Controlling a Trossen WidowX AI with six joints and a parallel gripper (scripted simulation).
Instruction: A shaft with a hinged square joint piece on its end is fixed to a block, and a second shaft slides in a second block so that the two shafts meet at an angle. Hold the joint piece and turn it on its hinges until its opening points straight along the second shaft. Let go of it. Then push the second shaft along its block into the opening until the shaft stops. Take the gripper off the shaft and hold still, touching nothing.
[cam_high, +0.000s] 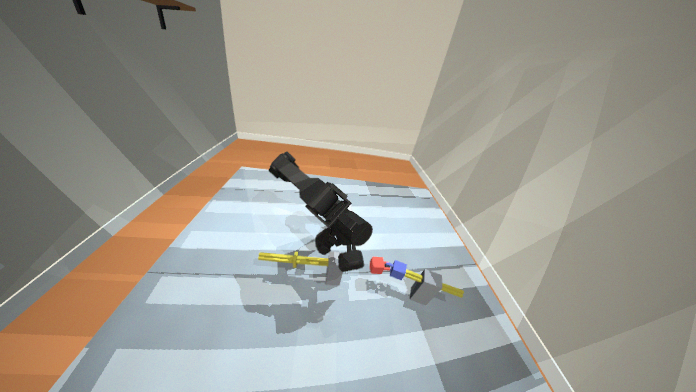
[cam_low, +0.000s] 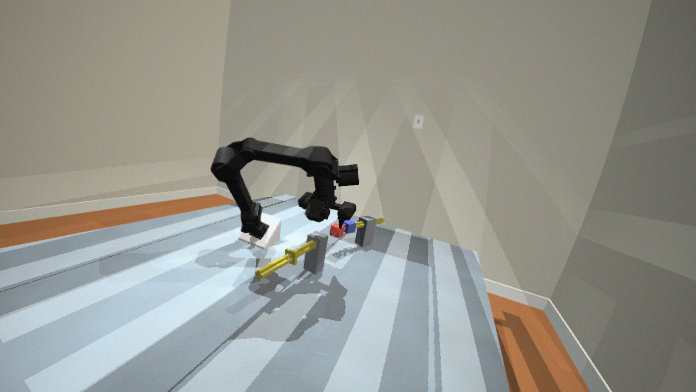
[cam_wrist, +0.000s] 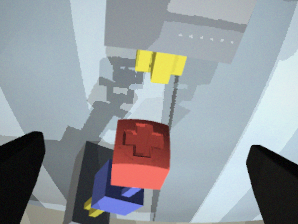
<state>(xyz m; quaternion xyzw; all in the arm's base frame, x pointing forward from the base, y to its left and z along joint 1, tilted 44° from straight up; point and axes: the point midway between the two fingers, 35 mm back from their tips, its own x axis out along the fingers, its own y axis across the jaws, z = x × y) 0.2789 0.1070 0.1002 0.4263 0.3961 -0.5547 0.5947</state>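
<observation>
The red square joint piece (cam_high: 377, 265) (cam_low: 337, 230) (cam_wrist: 141, 156) hangs on a blue hinge piece (cam_high: 398, 269) (cam_low: 350, 226) (cam_wrist: 115, 195). That hinge piece sits at the end of the fixed yellow shaft (cam_high: 452, 289), which is held in a grey block (cam_high: 425, 288) (cam_low: 366, 231) (cam_wrist: 81, 196). The joint's cross-shaped opening faces up toward the wrist camera. The second yellow shaft (cam_high: 292, 259) (cam_low: 282, 260) (cam_wrist: 160, 66) sits in its grey block (cam_low: 316, 253), with its tip apart from the joint. My gripper (cam_high: 339, 252) (cam_low: 331, 216) (cam_wrist: 149, 149) is open and empty. It hangs just above the joint piece, with one finger on each side.
The arm's white base (cam_low: 265, 234) stands behind the shafts on the striped table (cam_high: 300, 350) (cam_low: 150, 325). The table's right edge (cam_low: 482, 280) drops to an orange floor. Walls close in on the far and right sides.
</observation>
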